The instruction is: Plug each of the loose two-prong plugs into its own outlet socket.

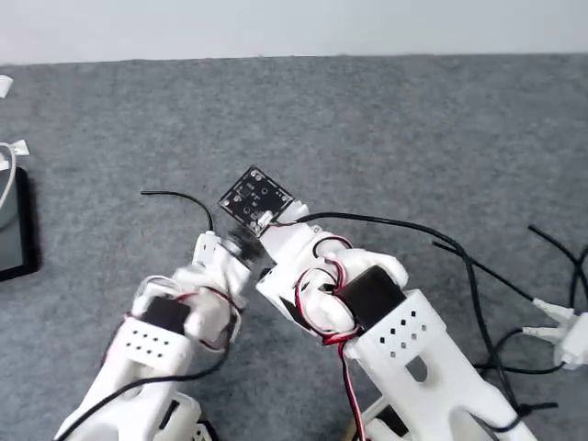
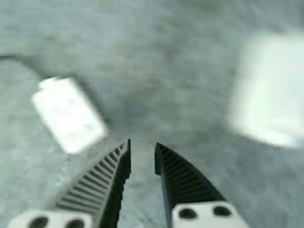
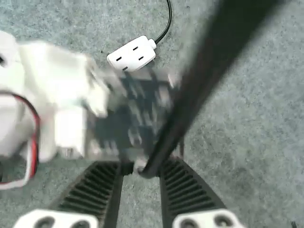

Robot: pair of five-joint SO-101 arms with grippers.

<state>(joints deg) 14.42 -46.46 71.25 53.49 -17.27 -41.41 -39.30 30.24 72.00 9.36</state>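
Observation:
A white outlet socket (image 1: 207,245) with a black cord lies on the grey carpet; its slotted face (image 3: 132,53) shows in the right wrist view. My left gripper (image 2: 142,147) hovers just beside this socket (image 2: 69,114), its fingers a little apart with nothing between them. My right gripper (image 3: 142,166) is shut on a black cable (image 3: 199,80). In the high view a black circuit board sits on the right gripper (image 1: 268,222), just beyond the socket and close to the left gripper (image 1: 241,246).
Loose white plugs (image 1: 562,335) with black cables lie at the right edge. A dark flat device (image 1: 14,230) sits at the left edge. The two arms (image 1: 367,312) crowd the middle front; open carpet lies behind them.

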